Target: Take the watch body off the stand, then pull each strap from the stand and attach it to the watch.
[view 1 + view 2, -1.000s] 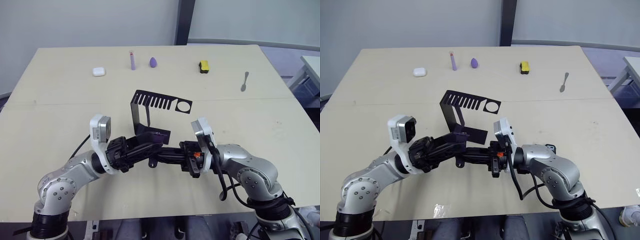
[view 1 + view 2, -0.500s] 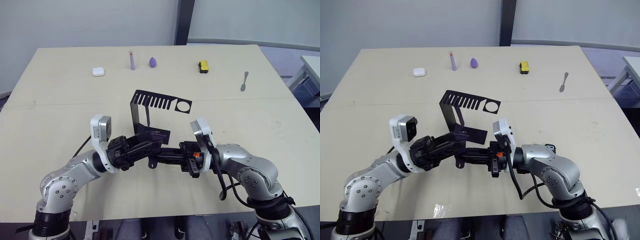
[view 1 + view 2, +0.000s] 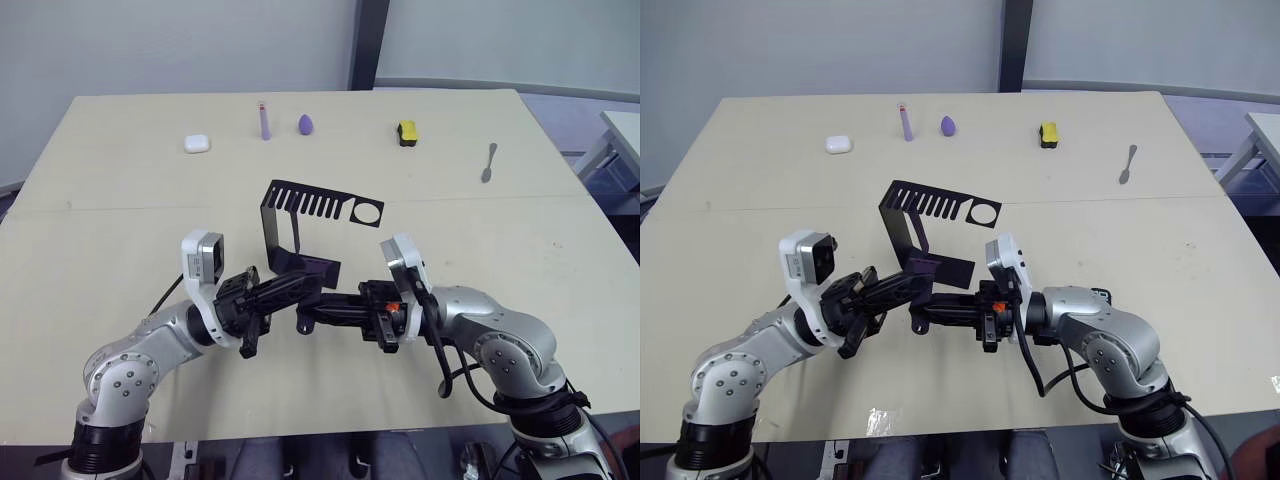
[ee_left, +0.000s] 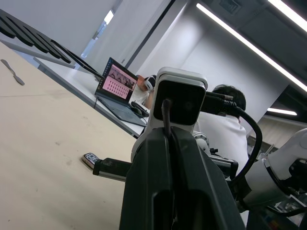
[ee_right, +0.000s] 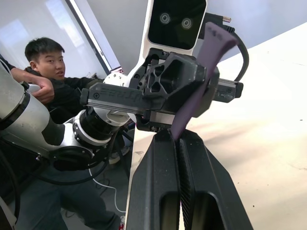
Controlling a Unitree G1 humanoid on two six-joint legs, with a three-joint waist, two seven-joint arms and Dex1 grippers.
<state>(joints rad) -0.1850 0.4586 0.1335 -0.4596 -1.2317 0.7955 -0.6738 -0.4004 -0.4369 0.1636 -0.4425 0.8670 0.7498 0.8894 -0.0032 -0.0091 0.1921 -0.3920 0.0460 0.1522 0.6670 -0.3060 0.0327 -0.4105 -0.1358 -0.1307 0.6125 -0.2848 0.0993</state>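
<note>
Left gripper [image 3: 315,288] has closed from about half open in the last half second. More of its cross-bar now shows; it points the same way as before. The arm itself has hardly shifted. Fingers closed together, nothing seen between them.

Right gripper [image 3: 305,318] has not moved. It is clamped on the lower end of a purple strap [image 5: 213,45]. The free end stands up out of the fingers and crosses the front of the left gripper. Cannot tell whether strap and left fingers touch.

The two grippers meet nose to nose over the table [image 3: 120,220], left arm in from 8 o'clock, right arm from 4 o'clock.

Stand [image 3: 345,207] sits just at 12 o'clock of the meeting point. Comb slots and round hole are bare: no watch, no strap hanging.

Watch body: probably the small pale-rimmed, dark-faced piece [image 4: 90,159] lying on the table beside the right arm, a dark bar running from it. Could be the other strap already fitted; too small to be sure.

Reading: stand is cleared and one strap is in hand. The left fingers have closed, perhaps to take the strap's free end. Strap is limp, so the tip may flop off line when either gripper moves.
</note>
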